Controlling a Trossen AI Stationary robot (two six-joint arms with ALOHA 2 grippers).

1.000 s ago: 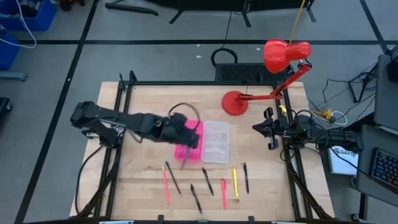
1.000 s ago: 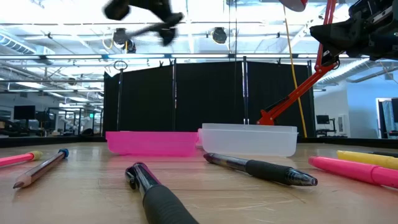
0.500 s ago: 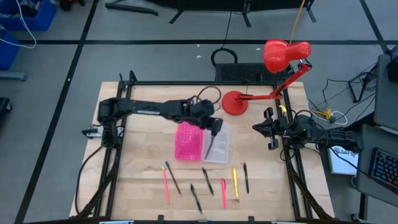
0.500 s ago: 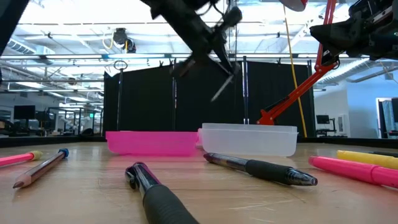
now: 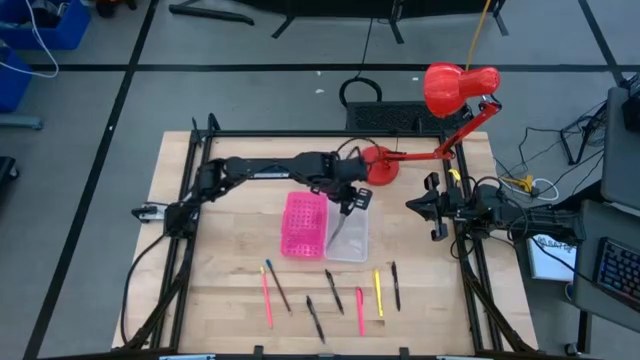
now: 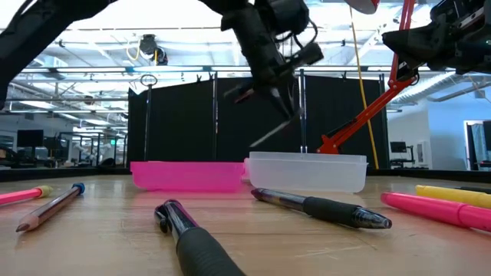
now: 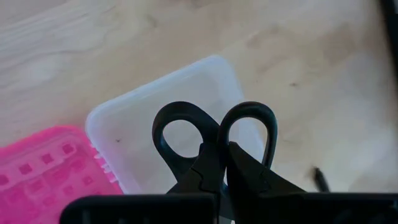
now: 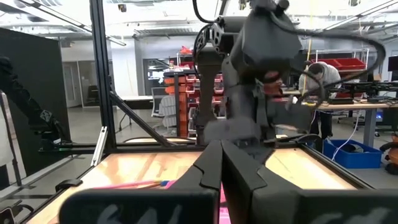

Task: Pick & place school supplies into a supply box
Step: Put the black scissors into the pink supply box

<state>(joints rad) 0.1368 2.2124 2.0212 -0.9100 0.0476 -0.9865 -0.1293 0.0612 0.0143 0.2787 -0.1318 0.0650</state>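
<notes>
My left gripper hangs over the clear half of the supply box and is shut on the black-handled scissors. The scissors slant down from it, their tips just above the tray's rim in the low view. The box's pink half lies beside the clear one, both flat on the table. Several pens and pencils, pink, black and yellow, lie in a row near the table's near edge. My right gripper waits shut at the table's right edge. My left gripper pinches the scissors between its two fingers just behind the handle loops. Both loops stick out past the fingertips. The fingers slant downward from above. The scissors are lifted clear above the clear tray; the blades are hidden behind the gripper only in the left wrist view.
A red desk lamp stands with its base just beyond the box, close to my left gripper, its head past the far right corner. Dark frame rails run along the table's left and right sides. Bare wood lies between box and pens.
My left arm has swung from above the pink half toward the table's right and far side, carrying the scissors, and now holds them over the clear half, a little lower than half a second ago. The box and the pens have stayed put.
</notes>
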